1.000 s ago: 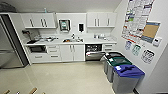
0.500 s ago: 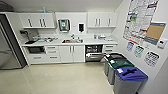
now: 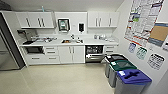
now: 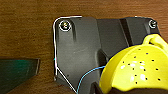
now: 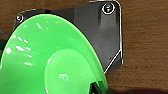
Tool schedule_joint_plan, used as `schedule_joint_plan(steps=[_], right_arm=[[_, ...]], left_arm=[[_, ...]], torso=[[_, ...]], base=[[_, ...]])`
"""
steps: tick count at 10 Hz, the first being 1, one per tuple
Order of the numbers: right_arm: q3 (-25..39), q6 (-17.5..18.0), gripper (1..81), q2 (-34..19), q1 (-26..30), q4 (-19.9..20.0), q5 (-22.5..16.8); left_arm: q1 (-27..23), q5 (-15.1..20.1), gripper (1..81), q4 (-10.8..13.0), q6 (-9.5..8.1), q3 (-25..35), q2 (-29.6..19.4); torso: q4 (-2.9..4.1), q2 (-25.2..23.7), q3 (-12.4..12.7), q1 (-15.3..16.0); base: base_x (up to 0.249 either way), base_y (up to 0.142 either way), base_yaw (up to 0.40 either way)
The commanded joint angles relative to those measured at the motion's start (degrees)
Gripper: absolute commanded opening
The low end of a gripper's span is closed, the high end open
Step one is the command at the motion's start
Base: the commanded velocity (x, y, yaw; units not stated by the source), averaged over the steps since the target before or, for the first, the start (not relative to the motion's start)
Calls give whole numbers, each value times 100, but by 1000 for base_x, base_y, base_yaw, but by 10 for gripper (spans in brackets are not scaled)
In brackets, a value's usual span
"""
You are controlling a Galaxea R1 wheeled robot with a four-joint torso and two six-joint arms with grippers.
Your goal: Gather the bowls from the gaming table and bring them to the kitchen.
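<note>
Both bowls are off the gaming table. The yellow bowl (image 4: 140,67) rides at the left tool, the green bowl (image 5: 50,57) at the right; clamping cannot be told. The kitchen (image 3: 67,50) lies ahead across open floor. Delivery to its tabletop (image 3: 100,42) remains.
</note>
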Motion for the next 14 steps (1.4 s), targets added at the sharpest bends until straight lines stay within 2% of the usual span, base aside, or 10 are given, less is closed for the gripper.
schedule_joint_plan(steps=[1, 14], right_arm=[[-23, -12, 10, -73, 183, -45, -269], [-23, -12, 10, -73, 165, -45, -269]], left_arm=[[-229, 260, 10, 29, 12, -31, -53], [-221, 252, 10, 29, 13, -22, -44]], torso=[[0, 0, 0, 0], [0, 0, 0, 5]], base=[[133, 0, 0], [118, 0, 0]])
